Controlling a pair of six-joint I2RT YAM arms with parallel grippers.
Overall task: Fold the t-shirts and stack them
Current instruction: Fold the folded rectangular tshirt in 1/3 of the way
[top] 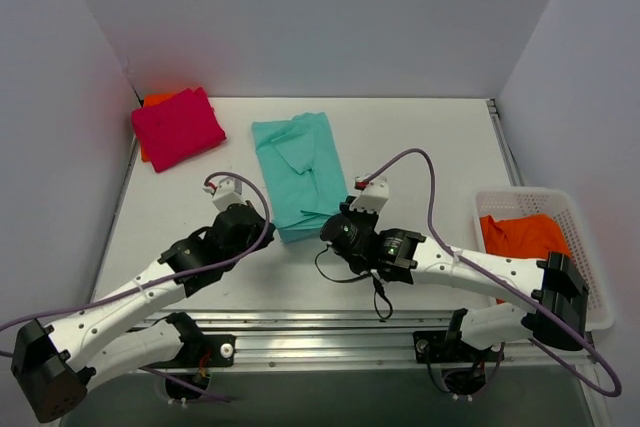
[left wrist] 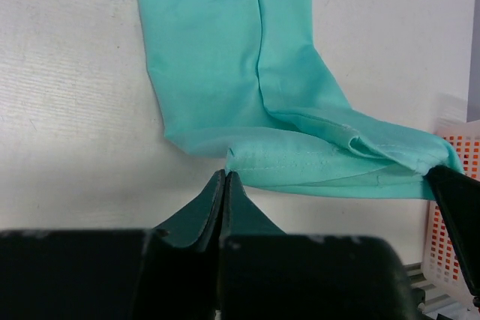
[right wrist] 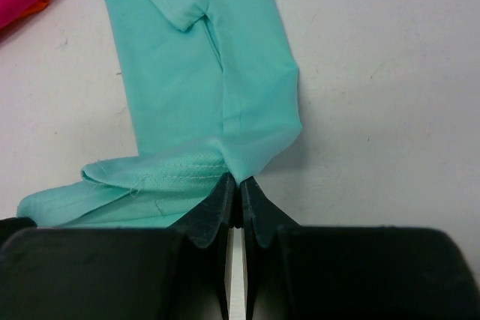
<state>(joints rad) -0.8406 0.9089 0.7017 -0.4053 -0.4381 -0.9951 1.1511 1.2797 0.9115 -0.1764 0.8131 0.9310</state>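
Observation:
A teal t-shirt (top: 300, 172) lies in the middle of the table, folded lengthwise into a long strip. Its near hem is bunched and slightly raised. My left gripper (top: 272, 235) is shut on the near left corner of that hem, the tips (left wrist: 226, 175) pinched right at the cloth's edge (left wrist: 217, 58). On the near right corner my right gripper (top: 330, 233) is shut, with teal cloth (right wrist: 195, 80) caught between its tips (right wrist: 240, 183). A folded magenta t-shirt (top: 178, 127) rests on an orange one (top: 150, 102) at the back left.
A white mesh basket (top: 545, 195) at the right edge holds an orange t-shirt (top: 525, 237). Grey walls close in the back and both sides. A purple cable (top: 425, 172) loops over the table by the right arm. The metal rail runs along the near edge.

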